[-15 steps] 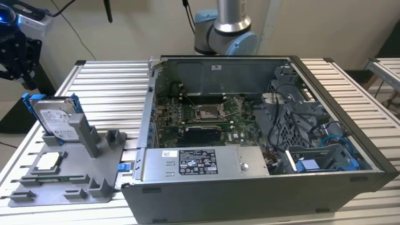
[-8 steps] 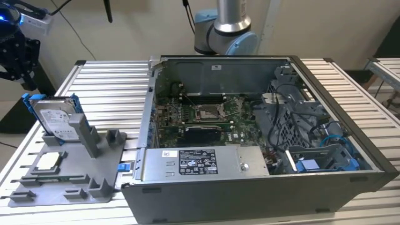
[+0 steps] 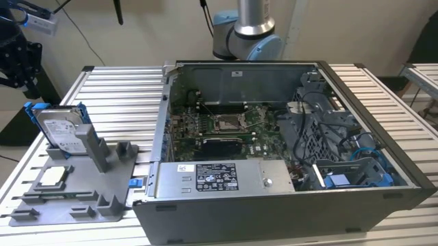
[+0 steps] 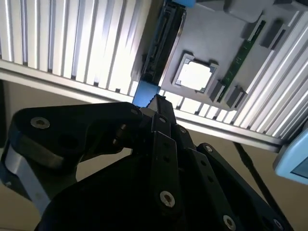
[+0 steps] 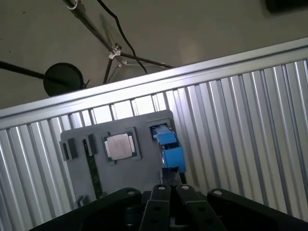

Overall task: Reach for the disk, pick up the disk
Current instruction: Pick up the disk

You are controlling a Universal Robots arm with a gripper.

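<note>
Silver-grey disk (image 3: pixel 60 130), clipped in blue frame (image 3: pixel 30 110), stands upright in grey holder (image 3: pixel 96 149) at the exterior view's left, on ribbed surface (image 3: pixel 116 87); 1 open computer case (image 3: pixel 274 218) to its right; tool (image 4: pixel 158 98), in the second wrist view, closed together, empty, short of disk.

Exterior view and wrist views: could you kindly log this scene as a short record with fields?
disk: silver-grey metal hard drive in blue plastic frame, upright in grey plastic fixture
pincer: black pincer close to the drive's blue frame, contact unclear
chip: small square silver chip flat on fixture
case: open dark computer case beside fixture
</note>
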